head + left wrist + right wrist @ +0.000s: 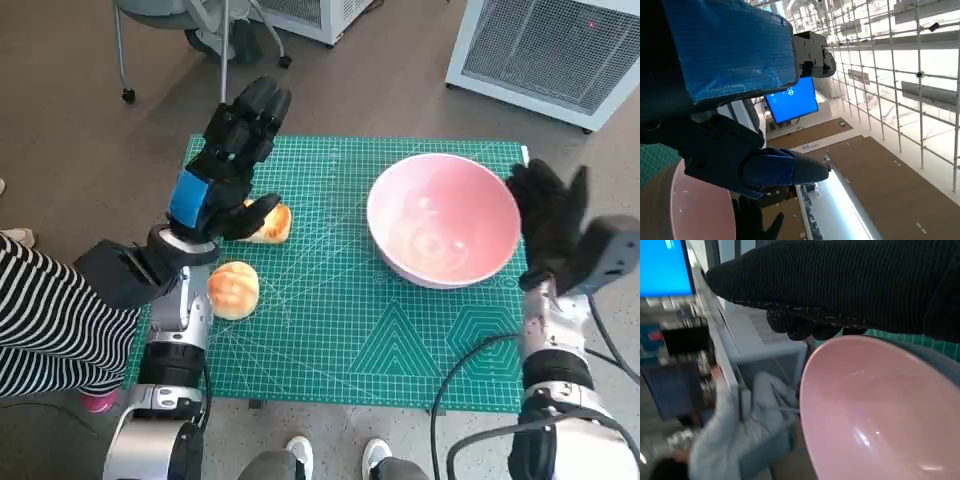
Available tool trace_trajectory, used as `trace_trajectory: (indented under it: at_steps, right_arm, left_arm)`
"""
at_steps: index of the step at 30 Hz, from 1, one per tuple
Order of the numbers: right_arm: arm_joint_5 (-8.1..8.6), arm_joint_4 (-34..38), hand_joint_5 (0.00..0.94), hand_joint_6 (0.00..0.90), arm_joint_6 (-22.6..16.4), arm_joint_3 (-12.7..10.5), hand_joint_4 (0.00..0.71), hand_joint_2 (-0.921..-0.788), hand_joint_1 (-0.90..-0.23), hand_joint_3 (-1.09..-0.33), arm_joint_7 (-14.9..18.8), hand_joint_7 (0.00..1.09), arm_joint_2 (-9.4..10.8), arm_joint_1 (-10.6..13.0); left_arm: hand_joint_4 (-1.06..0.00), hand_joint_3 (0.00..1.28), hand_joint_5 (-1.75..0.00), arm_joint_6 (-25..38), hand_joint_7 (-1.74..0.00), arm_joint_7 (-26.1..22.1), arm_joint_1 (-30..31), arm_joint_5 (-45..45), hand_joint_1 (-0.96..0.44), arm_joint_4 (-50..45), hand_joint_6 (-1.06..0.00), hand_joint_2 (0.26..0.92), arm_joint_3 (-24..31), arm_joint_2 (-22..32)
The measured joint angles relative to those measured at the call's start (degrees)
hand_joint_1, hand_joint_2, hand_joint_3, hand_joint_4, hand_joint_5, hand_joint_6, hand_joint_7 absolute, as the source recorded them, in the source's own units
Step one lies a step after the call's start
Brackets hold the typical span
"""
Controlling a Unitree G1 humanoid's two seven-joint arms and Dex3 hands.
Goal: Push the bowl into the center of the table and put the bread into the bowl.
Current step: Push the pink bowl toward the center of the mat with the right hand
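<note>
The pink bowl (443,218) stands on the right part of the green mat (380,350). My gloved right hand (548,215) is upright with its fingers apart, right beside the bowl's right rim; the right wrist view shows the glove (850,285) just over the bowl (880,410). Two bread rolls lie on the mat's left: one (272,224) partly under my left hand, the other (233,289) nearer me. My left hand (235,150) hovers raised over the farther roll, fingers stretched out and holding nothing. Its fingers (765,167) appear in the left wrist view with the bowl (690,210) behind.
A person in striped clothing is at the left table edge. A white appliance (560,50) stands beyond the table's far right, a chair base (180,30) at the far left. Feet (300,455) show at the near edge. A seated person (740,435) appears in the right wrist view.
</note>
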Motion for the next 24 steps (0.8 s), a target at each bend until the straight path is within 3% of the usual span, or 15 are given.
trace_trajectory:
  at_steps: [9,16,22,24]
  right_arm:
    - [0.07,0.1,0.006,0.084,0.8,0.2,0.134,-0.921,-0.679,-0.792,1.2,0.24,2.4,-1.2]
    - [0.12,0.1,0.003,0.082,1.0,-0.4,0.125,-0.921,-0.681,-0.796,1.6,0.23,3.6,-1.5]
    - [4.75,0.1,0.000,0.070,1.4,-4.4,0.089,-0.921,-0.706,-0.779,3.9,0.21,7.2,-3.2]
    - [5.37,0.1,0.000,0.067,1.6,-5.1,0.083,-0.921,-0.703,-0.763,4.6,0.20,8.4,-3.8]
  left_arm:
    - [-0.08,0.30,0.00,0.0,-0.38,-0.2,0.2,0.0,-0.69,0.0,0.00,0.921,0.1,0.1]
    - [-0.08,0.30,0.00,0.0,-0.38,-0.2,0.2,0.0,-0.69,0.0,0.00,0.921,0.1,0.1]
    - [-0.08,0.30,0.00,0.0,-0.38,0.1,0.2,0.0,-0.69,0.0,0.00,0.921,0.3,0.3]
    - [-0.08,0.30,0.00,0.0,-0.38,0.1,0.2,0.0,-0.69,0.0,0.00,0.921,0.2,0.1]
